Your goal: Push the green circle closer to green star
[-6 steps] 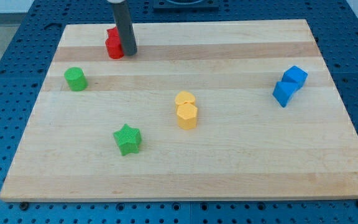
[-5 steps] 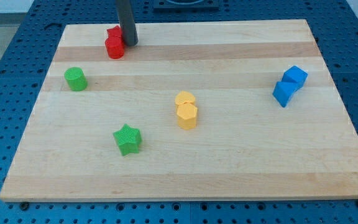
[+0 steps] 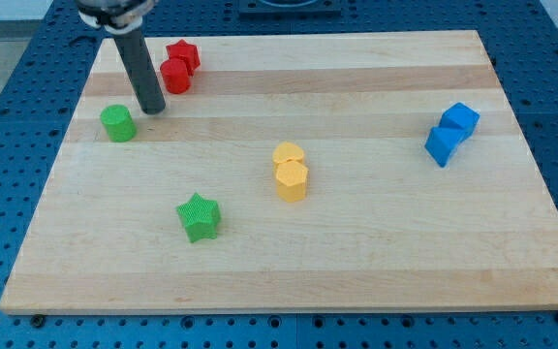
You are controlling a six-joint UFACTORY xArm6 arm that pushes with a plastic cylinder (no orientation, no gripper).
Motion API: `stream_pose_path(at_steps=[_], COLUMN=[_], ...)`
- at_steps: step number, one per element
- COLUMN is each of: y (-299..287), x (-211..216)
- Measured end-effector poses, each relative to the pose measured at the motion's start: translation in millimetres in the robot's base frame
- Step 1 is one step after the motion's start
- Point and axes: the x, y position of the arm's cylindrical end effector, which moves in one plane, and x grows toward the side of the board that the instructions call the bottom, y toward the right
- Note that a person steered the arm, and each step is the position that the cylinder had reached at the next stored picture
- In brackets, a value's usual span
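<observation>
You'll find my tip (image 3: 153, 110) (a bare rod, no jaws to open or close) just right of the green circle (image 3: 117, 123), near the board's (image 3: 356, 262) left edge. Bare wood runs from there down to the green star (image 3: 199, 216). The red blocks (image 3: 177, 66) sit just above-right of it.

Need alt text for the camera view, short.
My tip sits just right of the green circle, near the wooden board's left edge, not visibly touching it. The green star lies toward the view's bottom.
</observation>
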Motion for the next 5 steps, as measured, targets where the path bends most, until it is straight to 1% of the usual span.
stream_pose_path(at_steps=[1,2,3,4,5], y=[-24.3,-64.2,-94.6,-103.0,-103.0], x=[-30.4,-26.7,10.3,62.2,92.3])
